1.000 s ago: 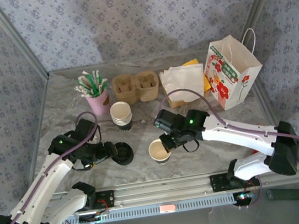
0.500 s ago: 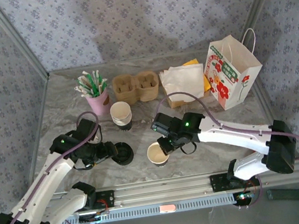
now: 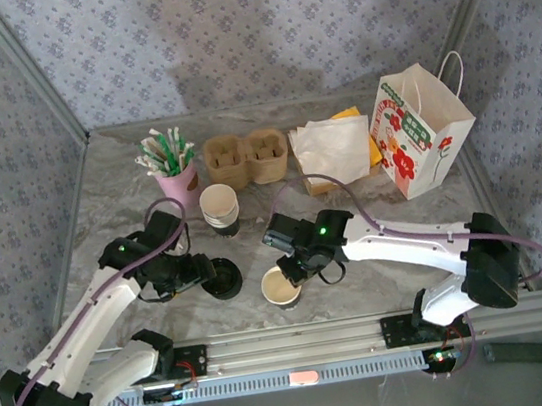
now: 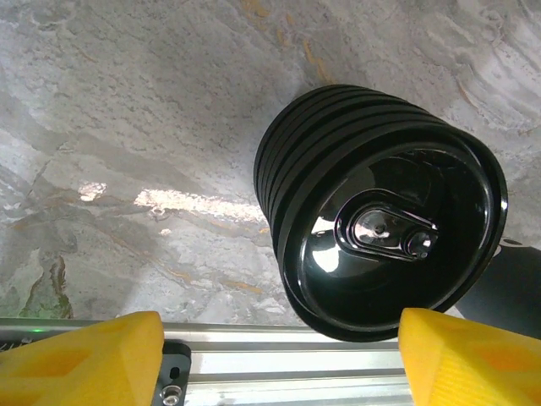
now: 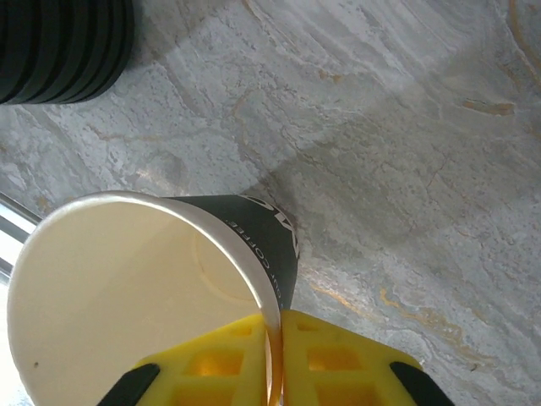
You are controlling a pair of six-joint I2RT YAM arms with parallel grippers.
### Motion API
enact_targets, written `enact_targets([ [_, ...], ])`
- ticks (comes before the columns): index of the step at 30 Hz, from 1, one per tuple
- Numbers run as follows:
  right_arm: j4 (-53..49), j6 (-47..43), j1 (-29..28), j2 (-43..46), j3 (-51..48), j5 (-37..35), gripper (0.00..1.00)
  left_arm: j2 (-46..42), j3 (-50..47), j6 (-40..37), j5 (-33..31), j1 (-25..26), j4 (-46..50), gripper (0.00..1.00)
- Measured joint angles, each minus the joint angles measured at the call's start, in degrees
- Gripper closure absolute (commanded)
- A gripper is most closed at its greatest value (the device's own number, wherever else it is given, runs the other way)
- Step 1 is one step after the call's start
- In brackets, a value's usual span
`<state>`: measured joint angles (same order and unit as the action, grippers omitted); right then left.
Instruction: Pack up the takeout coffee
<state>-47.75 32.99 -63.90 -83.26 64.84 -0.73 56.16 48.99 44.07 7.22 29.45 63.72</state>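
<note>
My right gripper (image 5: 275,331) pinched the lidless cup (image 5: 127,296) by its rim, my left gripper (image 4: 281,348) spread wide near the lid stack (image 4: 380,228) at the cup's nine o'clock.

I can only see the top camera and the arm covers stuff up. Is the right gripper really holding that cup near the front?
Observer: Yes. In the right wrist view the right gripper pinches the rim of the paper cup, one finger inside and one outside.
Operator: Is there coffee in it?
Observer: No. Up close its inside looks dry and empty, and it has no lid.
Operator: What's the black round thing by the left arm?
Observer: The left wrist view shows it is a stack of black lids, not one disc. The left gripper is open and close to it.
</note>
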Motion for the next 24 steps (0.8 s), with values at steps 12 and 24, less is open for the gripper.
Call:
enact_targets([
  [12,-2.29,-0.35,0.00,0.22,1.64,-2.21,0.47,3.37,-0.02,-0.70,-0.02,0.24,-2.27,0.46],
  [24,-5.11,0.02,1.31,7.17,7.52,-6.01,0.42,7.19,-0.07,-1.66,-0.87,1.51,-3.78,0.57],
])
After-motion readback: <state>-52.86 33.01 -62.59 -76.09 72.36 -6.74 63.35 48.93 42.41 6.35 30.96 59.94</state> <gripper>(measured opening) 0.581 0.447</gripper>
